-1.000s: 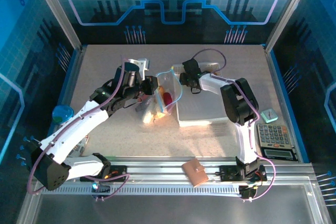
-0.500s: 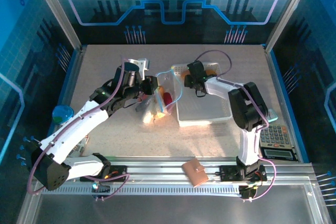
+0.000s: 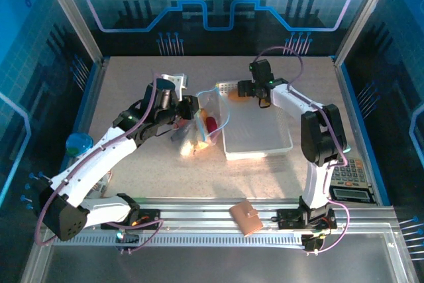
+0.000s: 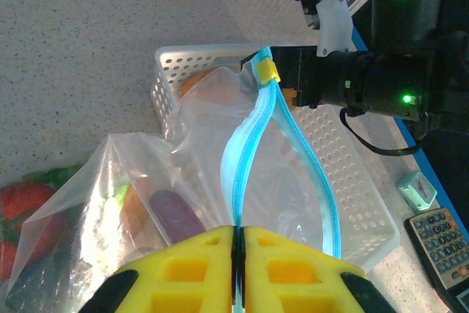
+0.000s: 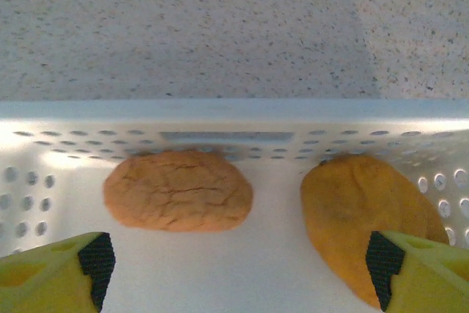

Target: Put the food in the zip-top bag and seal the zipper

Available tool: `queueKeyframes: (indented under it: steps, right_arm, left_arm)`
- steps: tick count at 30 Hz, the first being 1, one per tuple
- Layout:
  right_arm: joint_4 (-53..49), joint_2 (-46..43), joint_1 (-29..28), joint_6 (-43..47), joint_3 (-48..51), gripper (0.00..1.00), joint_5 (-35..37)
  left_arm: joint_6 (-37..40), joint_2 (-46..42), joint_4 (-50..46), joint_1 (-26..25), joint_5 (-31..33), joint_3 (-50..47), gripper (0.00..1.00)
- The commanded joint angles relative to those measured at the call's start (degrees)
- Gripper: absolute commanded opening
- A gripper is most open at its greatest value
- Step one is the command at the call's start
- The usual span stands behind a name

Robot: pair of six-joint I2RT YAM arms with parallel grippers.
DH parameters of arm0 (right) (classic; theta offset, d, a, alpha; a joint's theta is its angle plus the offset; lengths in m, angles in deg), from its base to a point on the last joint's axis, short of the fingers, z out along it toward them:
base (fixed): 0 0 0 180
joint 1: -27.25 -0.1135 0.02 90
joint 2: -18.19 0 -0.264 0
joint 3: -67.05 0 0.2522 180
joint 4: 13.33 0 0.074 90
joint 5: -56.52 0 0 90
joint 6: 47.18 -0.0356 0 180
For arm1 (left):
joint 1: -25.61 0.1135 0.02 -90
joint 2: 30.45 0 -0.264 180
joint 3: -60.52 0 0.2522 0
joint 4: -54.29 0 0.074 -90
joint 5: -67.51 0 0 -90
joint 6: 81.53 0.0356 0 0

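**Left tool clamped on bag mouth, right tool open over basket's far end**

Speckled bench (image 3: 132,84) carries everything. White perforated basket (image 3: 255,130) sits centre-right on it, long side running away from me. The zip-top bag (image 3: 202,120) lies just left of the basket, with its mouth edge lapping over the basket's left wall (image 4: 352,174). A calculator (image 3: 348,171) is at the right edge of the bench. A brown wallet (image 3: 246,217) sits on the near rail, well apart from the rest.

My left tool (image 4: 237,236) is closed. The yellow pads (image 4: 190,269) are pressed together with the blue strip pinched between them at the near end of the bag mouth. In the top view it sits at the bag's left side (image 3: 189,107).

My right tool (image 5: 242,269) is spread wide with nothing between the fingers. It hangs above the far end of the basket (image 3: 246,91), facing the far wall (image 5: 220,119).

Food, part in the basket: a tan cracked round piece (image 5: 178,190) and an orange piece (image 5: 363,221) both lie on the basket floor against the far wall, apart from each other. The orange one is below my right-hand fingertip (image 5: 418,269).

Food, part in the bag: a dark purple piece (image 4: 176,214) and an orange piece beside it (image 4: 132,207) show through the plastic. A red piece (image 4: 22,203) with a green bit is at the bag's lower left. I cannot tell whether it is inside.

The zipper (image 4: 238,152) is unsealed. Its two blue tracks bow apart in a loop from my left tool up to the yellow slider (image 4: 267,71), which sits at the far end over the basket rim.
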Motion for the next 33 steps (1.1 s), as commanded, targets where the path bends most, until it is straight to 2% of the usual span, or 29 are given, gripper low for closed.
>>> queueKeyframes:
  steps: [1,6,20,23,30,33]
  right_arm:
    - [-1.3,0.9,2.4,1.8,0.3,0.93,-3.3]
    - [-3.2,2.0,4.3,2.9,-0.4,0.93,-4.8]
    - [-6.0,6.1,3.9,1.2,-0.8,0.93,-10.0]
    - [-7.0,3.2,3.1,1.0,1.6,0.92,-13.5]
    - [-12.2,-1.7,0.9,1.5,5.0,0.92,-29.6]
    - [-13.7,-3.8,0.8,1.6,5.2,0.91,-31.7]
  left_arm:
    - [0.8,-2.4,-0.9,0.5,0.3,-0.9,0.12]
    - [0.8,-2.9,-0.4,0.7,0.7,-1.4,0.12]
    - [0.6,-2.8,-0.4,0.8,0.5,-1.5,0.12]
    - [0.5,-2.8,-0.2,0.8,0.5,-1.7,0.12]
    - [0.5,-2.4,0.3,0.9,0.2,-1.9,0.12]
    - [0.5,-2.5,0.3,1.0,0.1,-2.0,0.12]
